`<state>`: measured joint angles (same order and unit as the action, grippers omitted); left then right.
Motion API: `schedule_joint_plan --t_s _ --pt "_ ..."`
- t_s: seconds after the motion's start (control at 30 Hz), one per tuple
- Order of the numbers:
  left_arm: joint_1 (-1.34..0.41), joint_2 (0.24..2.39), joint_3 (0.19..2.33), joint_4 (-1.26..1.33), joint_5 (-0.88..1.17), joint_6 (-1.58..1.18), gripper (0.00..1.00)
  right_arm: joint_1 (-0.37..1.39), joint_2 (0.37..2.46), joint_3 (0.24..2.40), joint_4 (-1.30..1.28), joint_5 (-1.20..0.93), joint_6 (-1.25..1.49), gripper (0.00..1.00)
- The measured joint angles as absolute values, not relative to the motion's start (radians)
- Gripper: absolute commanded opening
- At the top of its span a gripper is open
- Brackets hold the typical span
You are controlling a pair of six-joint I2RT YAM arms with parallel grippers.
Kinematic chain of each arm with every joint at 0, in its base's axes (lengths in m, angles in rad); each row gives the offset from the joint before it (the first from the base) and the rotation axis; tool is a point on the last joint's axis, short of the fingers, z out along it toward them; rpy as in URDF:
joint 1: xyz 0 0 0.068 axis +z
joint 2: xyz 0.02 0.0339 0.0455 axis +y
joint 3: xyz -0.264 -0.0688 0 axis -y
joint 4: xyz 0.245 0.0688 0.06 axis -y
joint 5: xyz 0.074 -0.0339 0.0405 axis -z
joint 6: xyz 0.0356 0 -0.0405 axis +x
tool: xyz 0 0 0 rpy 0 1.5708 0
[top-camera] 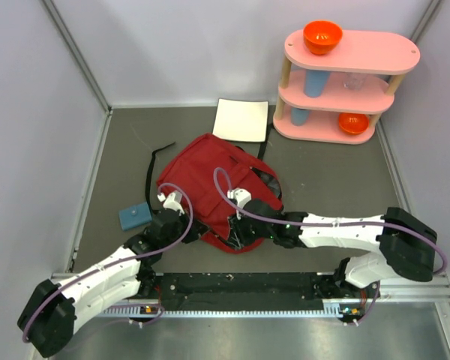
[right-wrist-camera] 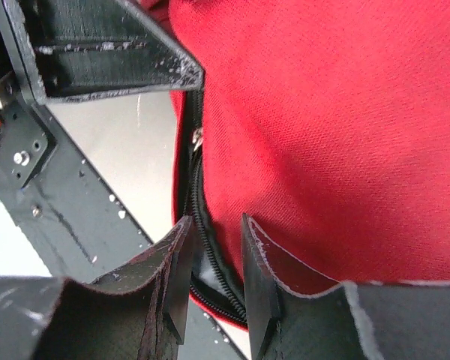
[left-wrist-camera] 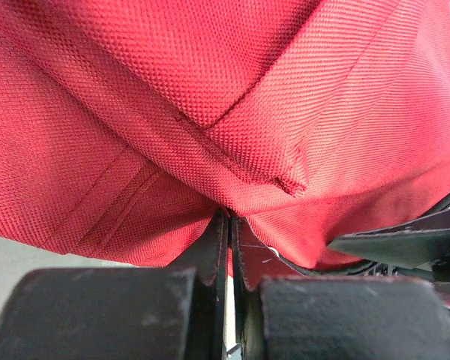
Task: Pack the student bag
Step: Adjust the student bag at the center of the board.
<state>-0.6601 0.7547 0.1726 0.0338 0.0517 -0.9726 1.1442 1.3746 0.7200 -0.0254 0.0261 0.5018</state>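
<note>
Top external view: the student bag (top-camera: 210, 169) lies slumped in the middle of the frame on the grey table (top-camera: 322, 172), its black straps trailing toward the upper left. Both my hands are at its lower edge. A white sheet (top-camera: 241, 120) sits just above it and a small blue block (top-camera: 135, 217) to its left, apart from the bag.

My left gripper (left-wrist-camera: 226, 255) is pressed together, and a thin fold of the red cloth runs down into the slit between its fingers, so I judge it clamped on the bag's fabric. My right gripper (right-wrist-camera: 214, 277) stands apart, with the black zip (right-wrist-camera: 204, 255) passing through the gap at the bottom centre of that frame. I cannot see it pinching anything.

The bag looks soft and limp. The woven cloth creases and sags where I hold it, so it will fold rather than lift as one piece, and a pinch on loose fabric may slide. Better holds, I think, are the stitched seams, the zip edge or a strap. One hand should keep the mouth taut while the other works the opening.
</note>
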Motion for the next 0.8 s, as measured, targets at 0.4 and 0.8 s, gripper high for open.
schedule_joint_plan --t_s 0.4,0.8 --pt "-0.662 0.749 0.166 0.033 0.052 -0.973 0.00 1.208 1.458 0.701 -0.015 0.008 0.516 0.31" --pt "-0.662 0.751 0.156 0.034 0.048 -0.979 0.00 1.269 1.541 0.743 -0.015 0.109 0.508 0.41"
